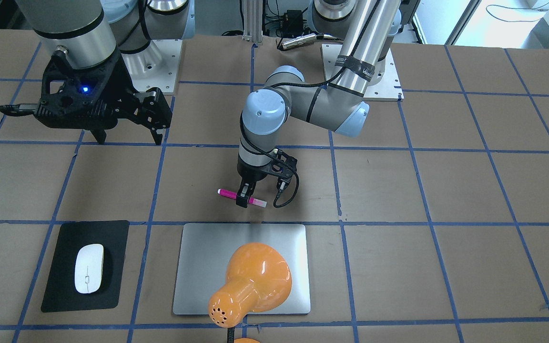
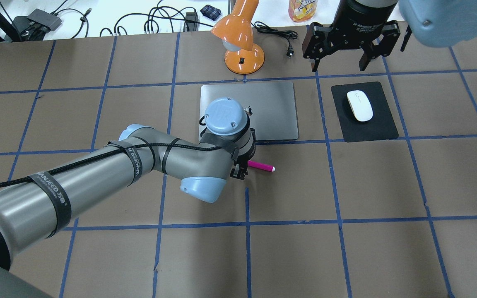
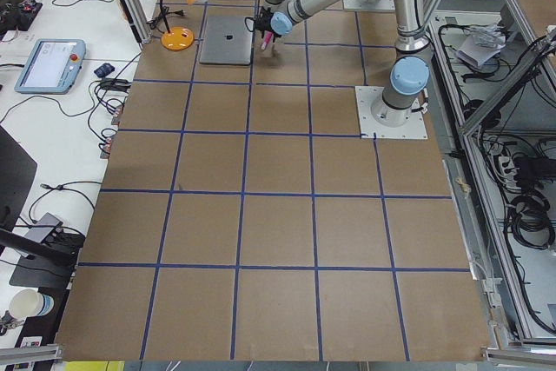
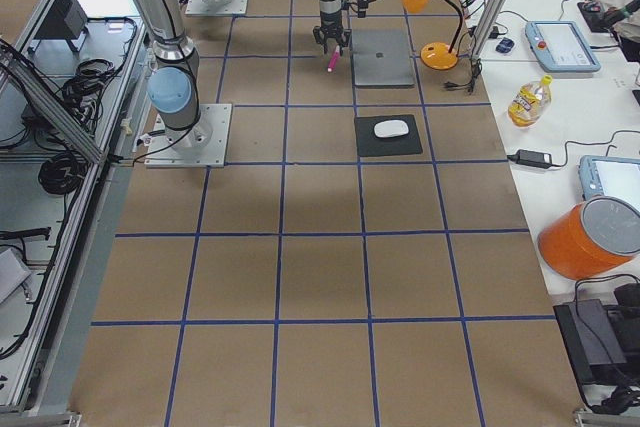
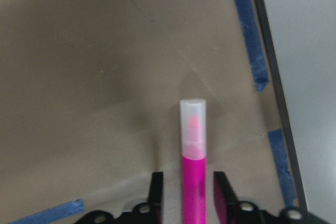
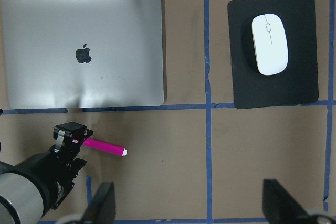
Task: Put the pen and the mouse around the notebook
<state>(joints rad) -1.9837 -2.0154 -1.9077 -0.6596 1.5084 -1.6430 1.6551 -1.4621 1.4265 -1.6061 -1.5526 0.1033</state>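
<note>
Pen (image 1: pixel 229 194) sitting mid-frame in the front-facing view, straddled by the left gripper (image 1: pixel 242 200) — not pinched.
The left wrist view is showing a gap on either side of the pen, so the jaws are standing narrowly apart around it. The notebook (image 1: pixel 198 267) is lying just below, near but not touching (an orange lamp (image 1: pixel 255 276) is overlapping it in view). The mouse (image 1: pixel 88 268) is resting on a black mat (image 1: pixel 65 247) at lower left — the right gripper (image 1: pixel 129 139) is hanging wide and empty at upper left.
</note>
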